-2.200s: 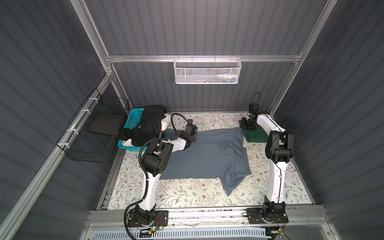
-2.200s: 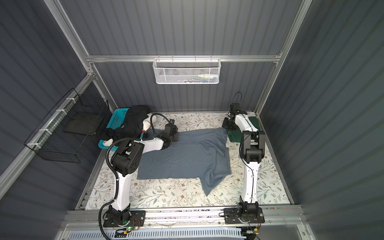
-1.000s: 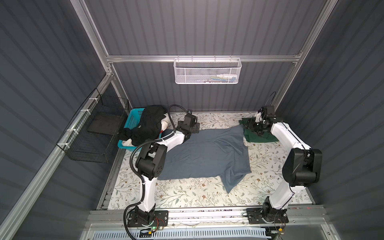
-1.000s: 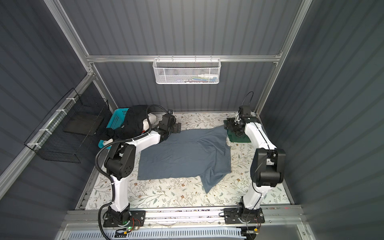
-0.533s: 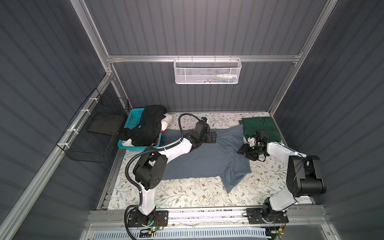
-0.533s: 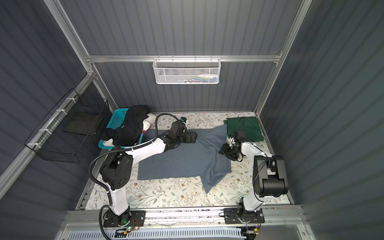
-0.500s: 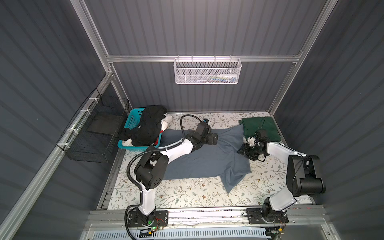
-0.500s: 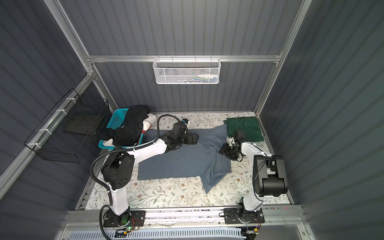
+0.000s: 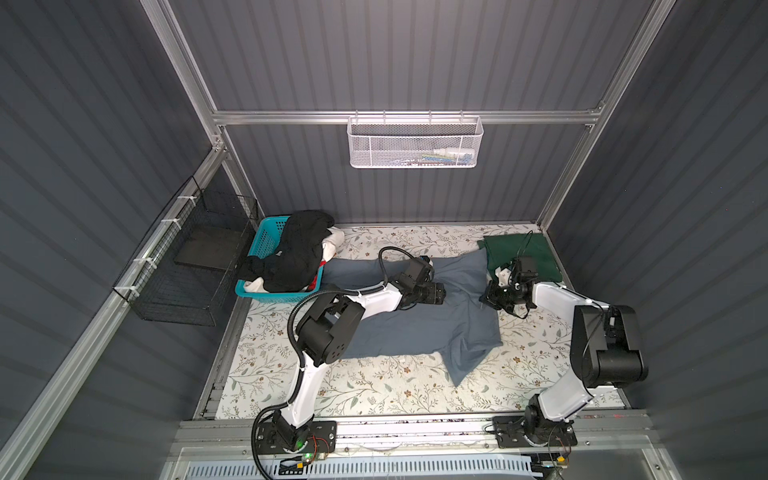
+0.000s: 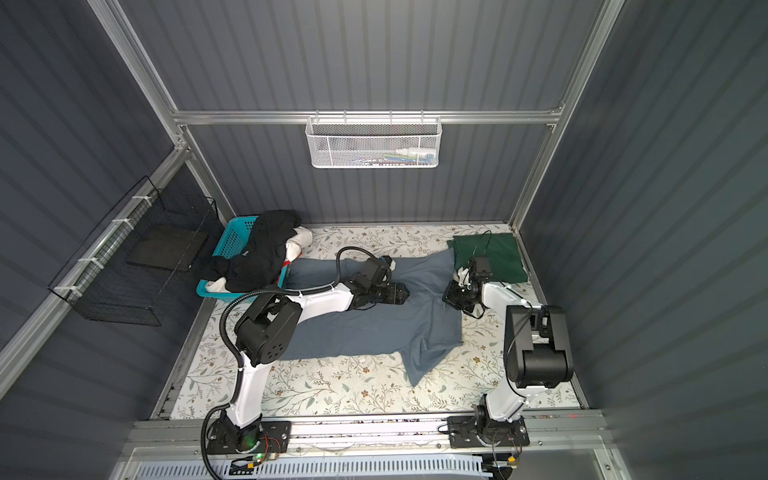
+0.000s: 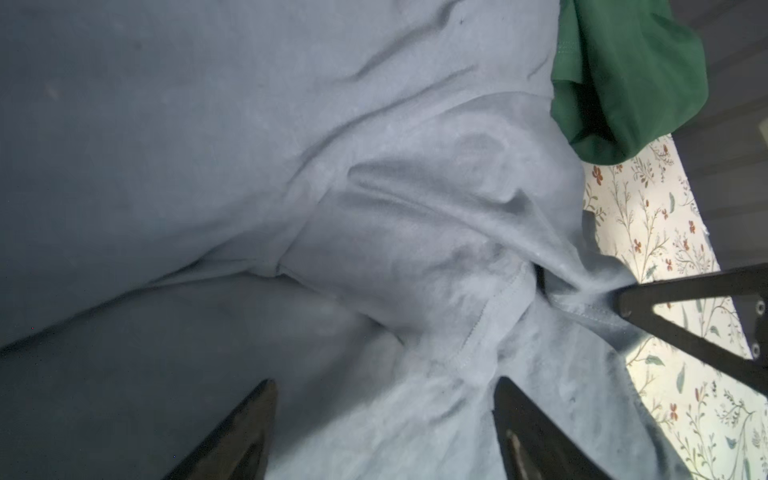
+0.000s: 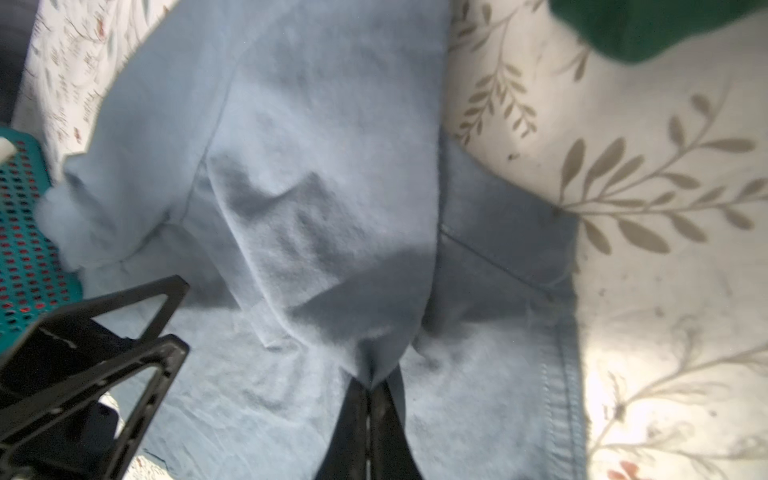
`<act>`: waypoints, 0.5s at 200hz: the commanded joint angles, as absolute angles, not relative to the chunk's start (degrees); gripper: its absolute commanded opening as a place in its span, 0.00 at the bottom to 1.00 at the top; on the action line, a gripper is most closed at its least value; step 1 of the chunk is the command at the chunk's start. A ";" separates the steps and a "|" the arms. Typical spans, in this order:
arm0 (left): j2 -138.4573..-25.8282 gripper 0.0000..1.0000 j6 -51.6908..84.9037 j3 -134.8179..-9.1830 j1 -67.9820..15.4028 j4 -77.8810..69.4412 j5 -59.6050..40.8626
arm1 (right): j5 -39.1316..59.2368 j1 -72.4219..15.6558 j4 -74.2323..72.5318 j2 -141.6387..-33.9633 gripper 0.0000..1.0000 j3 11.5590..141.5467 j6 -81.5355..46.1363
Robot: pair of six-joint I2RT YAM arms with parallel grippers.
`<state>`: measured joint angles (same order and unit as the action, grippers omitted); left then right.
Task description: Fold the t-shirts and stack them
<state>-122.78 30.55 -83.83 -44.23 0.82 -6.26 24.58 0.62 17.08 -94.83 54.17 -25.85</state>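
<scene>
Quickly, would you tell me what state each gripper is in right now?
Left gripper: open over the blue-grey t-shirt, holding nothing.
Right gripper: shut on a fold of the blue-grey t-shirt.

blue-grey t-shirt (image 9: pixel 415 332) spread, green t-shirt (image 9: pixel 545 258) folded

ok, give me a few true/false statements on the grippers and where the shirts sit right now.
1. The right gripper is shut on a pinch of the blue-grey t-shirt. True.
2. The left gripper is clamped on the green t-shirt. False: its jaws stand open over the blue-grey t-shirt.
3. The green t-shirt lies in the turquoise basket. False: it lies at the far right corner of the table.
4. A black t-shirt is heaped over that basket. True.
</scene>
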 commanded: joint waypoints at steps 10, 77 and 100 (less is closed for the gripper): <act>-125.05 0.80 31.79 -86.35 -44.82 -0.24 -7.91 | 30.06 2.88 13.91 -93.15 0.00 55.32 -30.43; -126.95 0.75 31.74 -88.48 -46.53 -0.68 -6.43 | 34.20 4.13 11.18 -92.37 0.00 56.70 -35.32; -128.19 0.73 32.39 -89.60 -47.05 -0.53 -6.31 | 35.02 4.48 10.90 -92.86 0.00 57.26 -36.01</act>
<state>-125.73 31.48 -87.22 -46.22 -0.27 -6.68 32.91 3.90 12.05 -93.32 55.51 -34.11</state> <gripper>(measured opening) 0.738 0.043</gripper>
